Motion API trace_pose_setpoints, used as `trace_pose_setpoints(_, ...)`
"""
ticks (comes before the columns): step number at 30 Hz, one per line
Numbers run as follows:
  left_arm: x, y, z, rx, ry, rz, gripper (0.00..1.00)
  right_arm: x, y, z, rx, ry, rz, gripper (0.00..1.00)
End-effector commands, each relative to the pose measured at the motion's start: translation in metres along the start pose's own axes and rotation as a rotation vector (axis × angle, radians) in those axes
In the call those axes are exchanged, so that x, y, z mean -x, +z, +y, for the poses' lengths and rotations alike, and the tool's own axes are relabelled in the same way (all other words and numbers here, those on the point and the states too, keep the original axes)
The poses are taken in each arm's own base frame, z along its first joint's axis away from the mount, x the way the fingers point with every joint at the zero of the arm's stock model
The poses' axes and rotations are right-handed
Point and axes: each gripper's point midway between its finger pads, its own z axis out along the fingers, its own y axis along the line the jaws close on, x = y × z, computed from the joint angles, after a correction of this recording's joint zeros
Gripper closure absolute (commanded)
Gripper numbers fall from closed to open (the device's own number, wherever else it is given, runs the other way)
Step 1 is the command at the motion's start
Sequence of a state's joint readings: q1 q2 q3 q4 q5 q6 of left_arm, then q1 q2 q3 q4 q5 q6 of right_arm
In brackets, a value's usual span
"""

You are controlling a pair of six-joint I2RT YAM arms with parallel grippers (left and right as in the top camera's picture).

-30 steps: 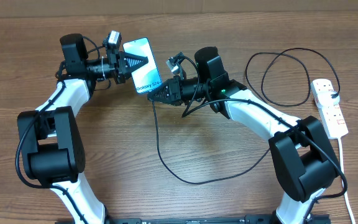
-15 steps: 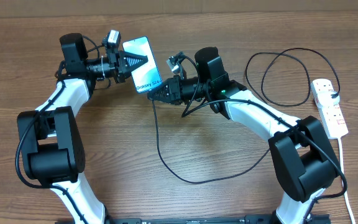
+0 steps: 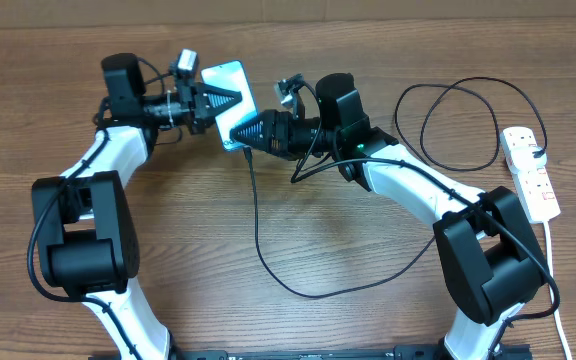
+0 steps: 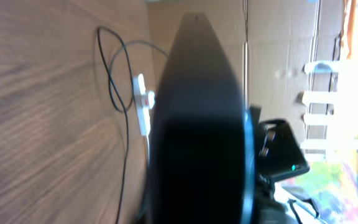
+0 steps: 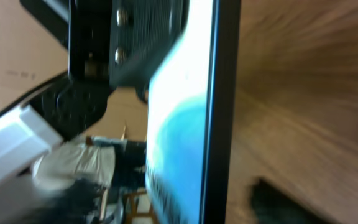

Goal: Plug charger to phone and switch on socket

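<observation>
The left gripper (image 3: 228, 98) is clamping the phone (image 3: 223, 74), holding it up off the table (image 3: 368, 60) at the back, left of centre, with its light blue screen facing upward. In the right wrist view the phone (image 5: 185, 124) is showing nearly edge-on, with one of the left gripper's dark fingers (image 5: 135, 37) pressing flat on the glass.

The right gripper (image 3: 240, 132) is reaching in from the right and sitting right at the phone's lower end, covering the text there. Its fingers are spread, not pinched on anything.

The charger (image 3: 256, 210), a thin black cable, is dropping from that same lower end of the phone, sweeping down across the wood, curving right and running under the right arm. Whether its tip is seated in the port is hidden under the gripper. More of the cable is looping in a wide circle at the far right.

The socket (image 3: 530, 172) is lying at the table's right edge, well apart from the phone, and it is showing in the left wrist view too (image 4: 143, 102).
</observation>
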State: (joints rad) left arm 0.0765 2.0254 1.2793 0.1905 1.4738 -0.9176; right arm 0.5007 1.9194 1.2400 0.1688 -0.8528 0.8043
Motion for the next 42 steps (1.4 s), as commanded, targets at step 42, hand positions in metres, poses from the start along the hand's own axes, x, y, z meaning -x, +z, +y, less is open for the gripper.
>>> trace_pose_setpoints(42, -0.130, 0.069, 0.020, 0.015, -0.073, 0.305, 0.96, -0.073, -0.126, -0.066, -0.055, 0.108, 0.304, 0.00)
